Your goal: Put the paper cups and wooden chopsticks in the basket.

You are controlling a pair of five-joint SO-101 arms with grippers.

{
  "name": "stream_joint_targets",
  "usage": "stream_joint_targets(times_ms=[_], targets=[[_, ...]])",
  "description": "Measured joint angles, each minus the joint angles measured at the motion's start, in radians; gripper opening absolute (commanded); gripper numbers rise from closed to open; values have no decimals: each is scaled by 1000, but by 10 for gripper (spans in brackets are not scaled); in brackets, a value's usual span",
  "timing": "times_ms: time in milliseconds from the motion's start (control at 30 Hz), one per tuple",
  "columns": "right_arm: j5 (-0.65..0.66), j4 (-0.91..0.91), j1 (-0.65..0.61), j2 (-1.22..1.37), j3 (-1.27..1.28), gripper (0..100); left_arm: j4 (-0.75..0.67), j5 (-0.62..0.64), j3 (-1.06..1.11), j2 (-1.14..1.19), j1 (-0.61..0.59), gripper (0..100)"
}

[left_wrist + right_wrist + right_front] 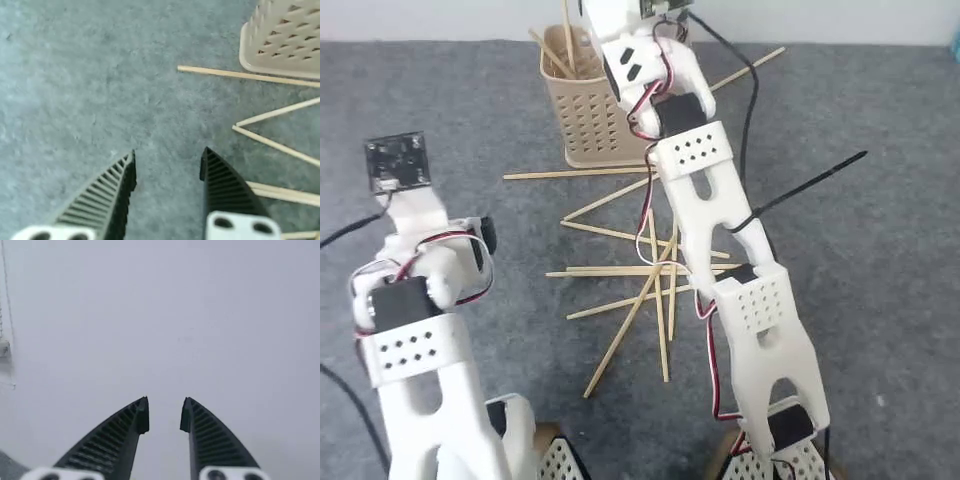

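The left claw [169, 152] hangs half open and empty over the tabletop [75, 75]. The right claw [165, 401] gapes narrowly, holding nothing.

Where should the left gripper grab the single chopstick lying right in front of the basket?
Near the end that juts out past the basket, coming straight down, jaws across its length. The chopstick lies flat with bare mat around that end; the rest runs close along the basket's foot. The left gripper is open.

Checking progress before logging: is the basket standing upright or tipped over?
Upright. In the high view the basket stands on its base, opening upward, with chopsticks sticking up out of it.
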Motion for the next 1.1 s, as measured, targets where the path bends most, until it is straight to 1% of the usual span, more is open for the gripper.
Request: stream_joint_targets(times_ms=[100, 167, 267, 400, 467, 567, 667, 767, 867, 1000, 1100], targets=[[-64, 163, 20, -23, -77, 124, -2, -5, 0, 0, 9, 203], [-101, 304, 28, -63, -132, 124, -14, -5, 0, 0, 12, 203], [-135, 545, 31, -149, -226, 124, -15, -5, 0, 0, 52, 203], [-170, 881, 25, -267, -358, 124, 25, -5, 0, 0, 161, 203], [-181, 1028, 26, -339, -373, 124, 54, 0, 0, 0, 212, 203], [-218, 1244, 35, -446, -374, 124, 75, 46, -14, 0, 290, 203], [-236, 1424, 38, -534, -382, 119, 89, 80, -49, 69, 361, 203], [-242, 1442, 106, -606, -356, 119, 89, 100, -89, 201, 433, 203], [-245, 1444, 203, -687, -247, 119, 89, 114, -132, 338, 494, 203], [-245, 1444, 282, -847, 48, 119, 89, 109, -147, 433, 600, 203], [-245, 1444, 313, -1010, 341, 119, 87, 43, -147, 459, 678, 203]])
